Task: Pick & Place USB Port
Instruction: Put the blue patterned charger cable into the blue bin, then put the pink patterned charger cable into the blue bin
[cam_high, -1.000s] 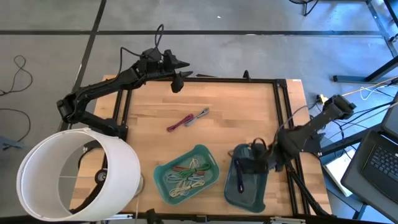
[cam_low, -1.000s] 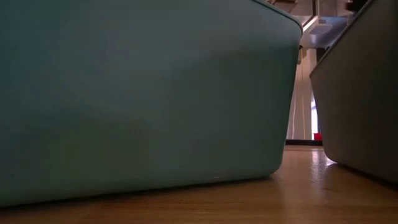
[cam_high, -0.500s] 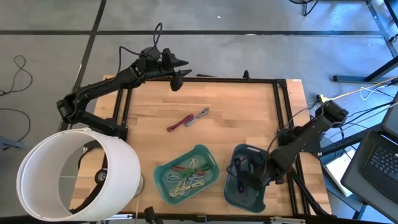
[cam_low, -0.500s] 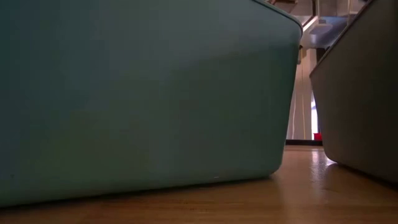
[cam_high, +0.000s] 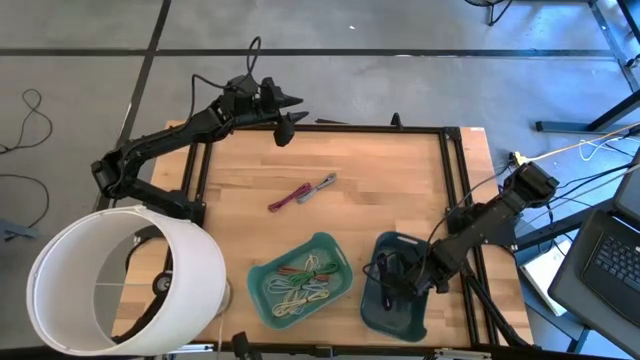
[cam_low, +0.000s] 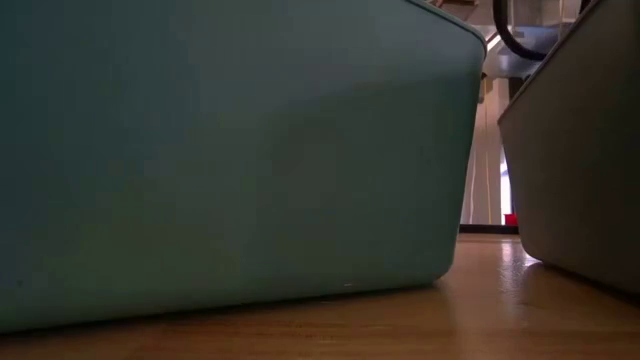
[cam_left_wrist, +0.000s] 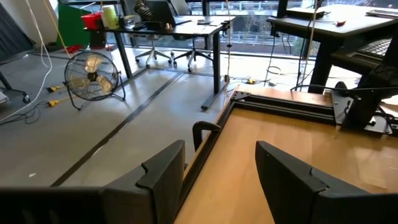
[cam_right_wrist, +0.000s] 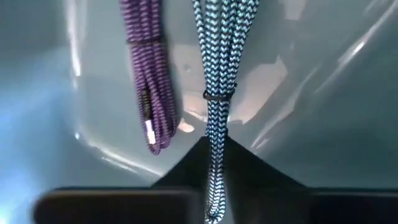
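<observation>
Your table (cam_high: 390, 180) carries two trays. In the dark teal tray (cam_high: 418, 318), your right gripper (cam_right_wrist: 214, 180) pinches the blue-and-white braided cable (cam_right_wrist: 216, 74), whose long axis runs straight away from the fingers. A purple cable (cam_right_wrist: 149, 81) lies just beside it, parallel. Your left gripper (cam_left_wrist: 221, 174) hovers half open at the table's far edge.

A big white cylindrical lampshade-like drum (cam_high: 125, 275) fills the near-left corner of the high view, overlapping the wooden table's (cam_high: 380, 190) edge. Beyond the table lies grey concrete floor — a round wire-caged floor fan (cam_left_wrist: 90, 78) stands there beside a black-legged desk (cam_left_wrist: 177, 28) holding a red container (cam_left_wrist: 92, 20).
</observation>
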